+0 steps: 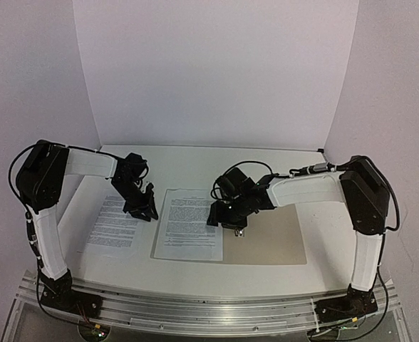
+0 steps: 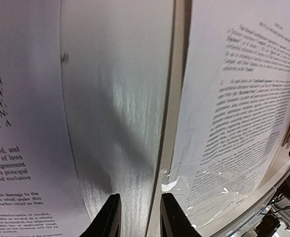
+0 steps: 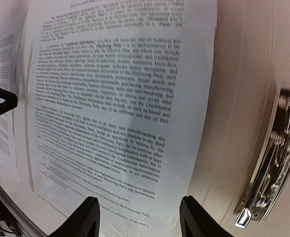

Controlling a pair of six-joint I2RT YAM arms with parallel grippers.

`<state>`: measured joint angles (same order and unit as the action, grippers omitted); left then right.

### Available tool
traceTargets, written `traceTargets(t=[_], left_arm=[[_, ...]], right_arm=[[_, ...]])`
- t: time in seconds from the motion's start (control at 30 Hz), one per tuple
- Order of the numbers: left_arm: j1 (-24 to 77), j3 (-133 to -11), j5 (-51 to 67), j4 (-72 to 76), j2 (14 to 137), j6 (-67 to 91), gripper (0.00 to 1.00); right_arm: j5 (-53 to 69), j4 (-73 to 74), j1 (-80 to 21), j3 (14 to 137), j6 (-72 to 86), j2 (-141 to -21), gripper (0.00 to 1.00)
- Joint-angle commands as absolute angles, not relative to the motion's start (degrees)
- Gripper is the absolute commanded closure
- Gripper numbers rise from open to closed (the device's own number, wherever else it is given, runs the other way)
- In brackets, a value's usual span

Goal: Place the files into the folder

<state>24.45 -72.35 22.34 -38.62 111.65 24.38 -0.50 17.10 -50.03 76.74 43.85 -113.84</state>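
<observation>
Folder: folder (image 1: 266,242) lies open and flat on the table (image 1: 195,160), centre-right, with the metal clip (image 3: 273,158) at its spine exposed.
File 1: first file (image 1: 189,224) lies flat on the folder's left leaf, just left of the clip. It is placed but probably not clipped.
File 2: second file (image 1: 113,221) lies on the table left of the folder, apart from it, not yet filed.
Right tool: right tool (image 3: 141,217) is spread wide, grasping nothing, above the first file near the spine.
Left tool: left tool (image 2: 140,217) is over the table strip between the sheets. It is narrowly parted and seems empty.
Why: the left tool is nearest the second file, so it likely fetches that next.
</observation>
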Motion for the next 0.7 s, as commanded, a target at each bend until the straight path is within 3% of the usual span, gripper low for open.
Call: traceTargets(t=[0.0, 0.67], left_arm=[[24.82, -69.32, 23.43, -39.21, 108.96, 25.72, 0.69], [28.74, -62.63, 27.40, -34.67, 109.59, 27.48, 0.69]], right_arm=[[-1.76, 19.46, -51.45, 75.53, 48.90, -112.51, 0.42], [1.68, 18.44, -54.11, 74.15, 51.29, -117.33, 0.40]])
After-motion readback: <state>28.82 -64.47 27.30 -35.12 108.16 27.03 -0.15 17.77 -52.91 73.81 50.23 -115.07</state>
